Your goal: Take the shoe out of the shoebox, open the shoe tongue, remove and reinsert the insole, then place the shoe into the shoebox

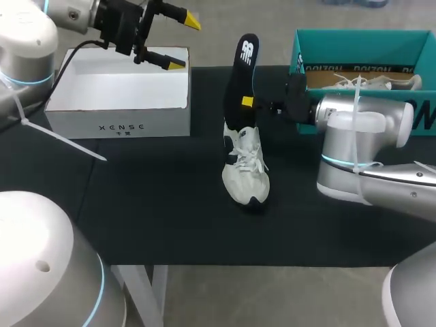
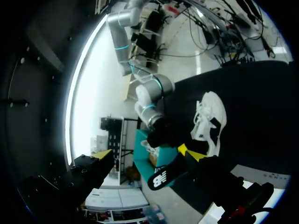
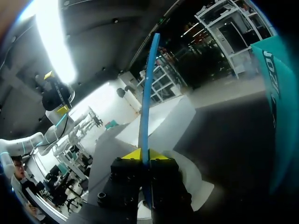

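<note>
A white shoe [image 1: 246,170] stands on the black mat [image 1: 157,204] at mid-table, its toe toward the front edge. Above its opening, the black insole [image 1: 240,78] stands upright. My right gripper [image 1: 248,102] is shut on the insole's lower part, reaching in from the right. In the right wrist view the insole [image 3: 148,84] shows edge-on as a blue strip between the yellow tips of the right gripper [image 3: 141,155]. My left gripper [image 1: 184,43] hangs open and empty above the white box. The left wrist view shows the shoe [image 2: 210,121] and insole [image 2: 163,176] ahead of my left gripper [image 2: 147,154].
An open white box [image 1: 119,95] sits at the back left. A teal shoebox [image 1: 361,46] at the back right holds another shoe [image 1: 371,82]. The right arm's silver body [image 1: 361,150] lies low over the mat's right side.
</note>
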Robot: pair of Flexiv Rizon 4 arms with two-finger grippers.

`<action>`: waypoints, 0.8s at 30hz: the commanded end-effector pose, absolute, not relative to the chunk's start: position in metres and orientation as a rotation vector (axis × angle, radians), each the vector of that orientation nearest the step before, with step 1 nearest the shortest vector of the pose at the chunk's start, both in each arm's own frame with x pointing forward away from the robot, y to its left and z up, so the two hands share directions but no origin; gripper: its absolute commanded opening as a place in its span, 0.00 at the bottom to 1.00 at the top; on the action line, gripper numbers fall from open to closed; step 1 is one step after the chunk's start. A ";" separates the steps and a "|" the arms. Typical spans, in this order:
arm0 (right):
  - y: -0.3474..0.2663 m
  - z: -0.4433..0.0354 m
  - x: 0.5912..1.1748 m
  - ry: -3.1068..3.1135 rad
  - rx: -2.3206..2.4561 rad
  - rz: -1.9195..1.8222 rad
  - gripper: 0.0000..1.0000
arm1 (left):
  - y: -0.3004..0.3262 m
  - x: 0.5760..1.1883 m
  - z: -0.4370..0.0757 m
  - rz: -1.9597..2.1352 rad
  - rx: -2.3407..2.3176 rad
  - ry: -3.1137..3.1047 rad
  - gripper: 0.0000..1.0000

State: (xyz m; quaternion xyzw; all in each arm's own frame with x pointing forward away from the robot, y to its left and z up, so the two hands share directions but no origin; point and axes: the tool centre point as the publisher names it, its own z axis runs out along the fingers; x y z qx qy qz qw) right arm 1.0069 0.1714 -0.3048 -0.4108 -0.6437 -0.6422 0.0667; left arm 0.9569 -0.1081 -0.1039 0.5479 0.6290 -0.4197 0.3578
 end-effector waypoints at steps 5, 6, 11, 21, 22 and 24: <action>0.167 -0.299 1.011 -1.967 -1.239 -1.947 0.00 | -0.108 0.957 -0.103 -1.082 1.419 1.625 1.00; 0.167 -0.299 1.011 -1.969 -1.239 -1.946 0.00 | -0.108 0.957 -0.103 -1.082 1.419 1.625 1.00; 0.166 -0.300 1.008 -1.966 -1.249 -1.943 0.00 | -0.108 0.957 -0.103 -1.082 1.419 1.625 1.00; 0.167 -0.276 0.995 -2.021 -1.248 -1.924 0.00 | -0.108 0.957 -0.103 -1.082 1.419 1.625 1.00; 0.167 -0.273 0.994 -2.028 -1.250 -1.920 0.00 | -0.108 0.957 -0.103 -1.082 1.419 1.625 1.00; 0.166 -0.270 0.991 -2.034 -1.250 -1.916 0.00 | -0.108 0.957 -0.103 -1.082 1.419 1.625 1.00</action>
